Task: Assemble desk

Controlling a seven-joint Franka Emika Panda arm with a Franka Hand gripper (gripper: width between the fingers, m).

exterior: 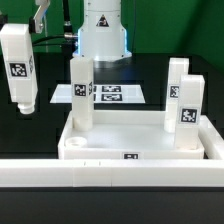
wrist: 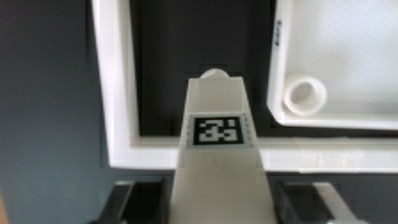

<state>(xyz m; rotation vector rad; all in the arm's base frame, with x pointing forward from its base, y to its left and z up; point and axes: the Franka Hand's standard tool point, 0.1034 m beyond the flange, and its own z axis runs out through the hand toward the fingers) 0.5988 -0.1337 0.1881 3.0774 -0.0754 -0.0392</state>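
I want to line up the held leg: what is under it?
The leg hangs over dark table beside the panel, whose empty corner socket lies off to one side. The spot directly beneath is covered by the leg itself.

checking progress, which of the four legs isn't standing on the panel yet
The leg at the exterior view's left, held off the table by the gripper; the other three stand on the panel.

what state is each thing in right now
gripper: jaws shut on the held leg
held leg: lifted off the table, roughly upright
left standing leg: upright on the panel
two right standing legs: upright on the panel, side by side
panel: lying flat, rim up
corner socket: empty
marker board: flat on the table behind the panel
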